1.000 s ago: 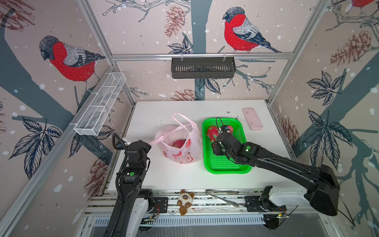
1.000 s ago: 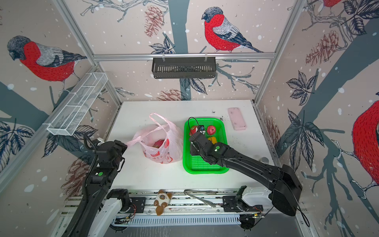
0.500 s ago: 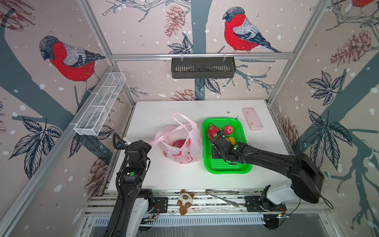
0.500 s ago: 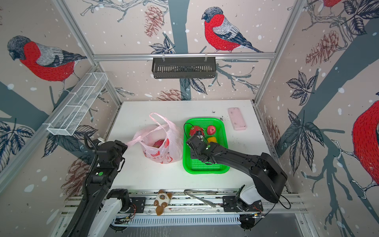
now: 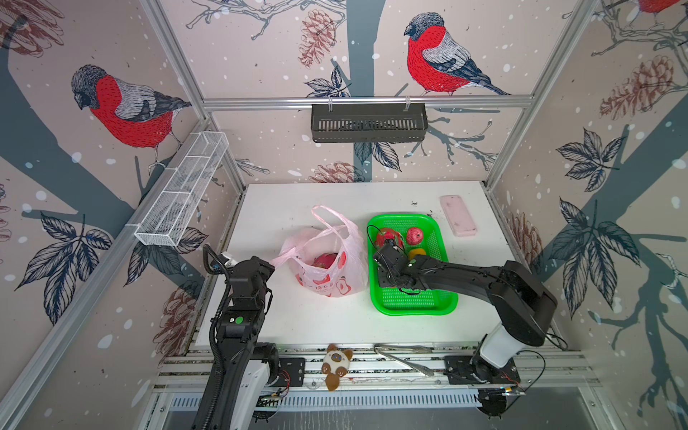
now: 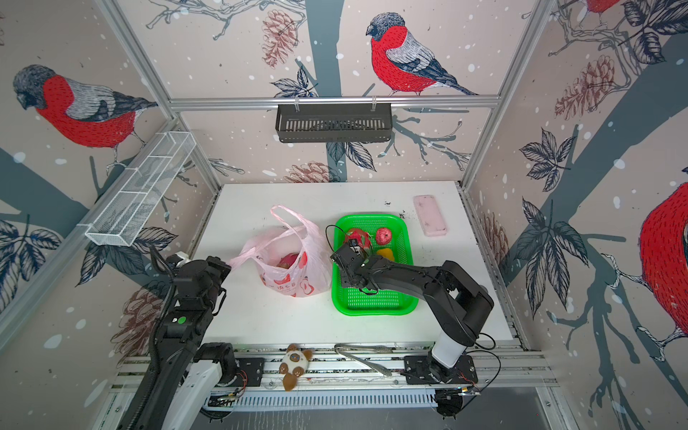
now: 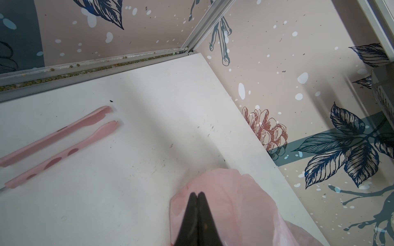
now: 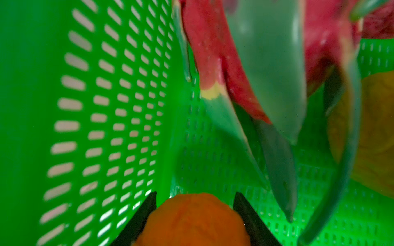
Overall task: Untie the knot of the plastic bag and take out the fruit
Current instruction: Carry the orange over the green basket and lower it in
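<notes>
The pale pink plastic bag point(image 5: 327, 260) point(image 6: 294, 260) stands open mid-table with a magenta dragon fruit point(image 5: 325, 260) inside. Its handles are apart and no knot shows. My left gripper point(image 5: 273, 262) point(image 7: 197, 194) is shut on the bag's left handle plastic point(image 7: 234, 202). My right gripper point(image 5: 387, 257) point(image 8: 194, 198) is low inside the green basket point(image 5: 413, 303) point(image 8: 106, 106), shut on an orange round fruit point(image 8: 194, 219). Just ahead of it lies a second dragon fruit point(image 5: 387, 236) point(image 8: 209, 53). A red round fruit point(image 5: 414, 235) and a yellow one point(image 5: 417, 254) point(image 8: 377, 127) lie beside it.
A flat pink slab point(image 5: 458, 216) lies at the table's far right. A black rack point(image 5: 368, 123) hangs on the back wall and a wire shelf point(image 5: 182, 190) on the left wall. A plush toy point(image 5: 337, 365) and metal tongs point(image 5: 405, 357) rest on the front rail.
The right arm's elbow has drawn in to the left and its gripper has moved lower in the basket, uncovering the red fruit. The left arm and the bag have not moved.
</notes>
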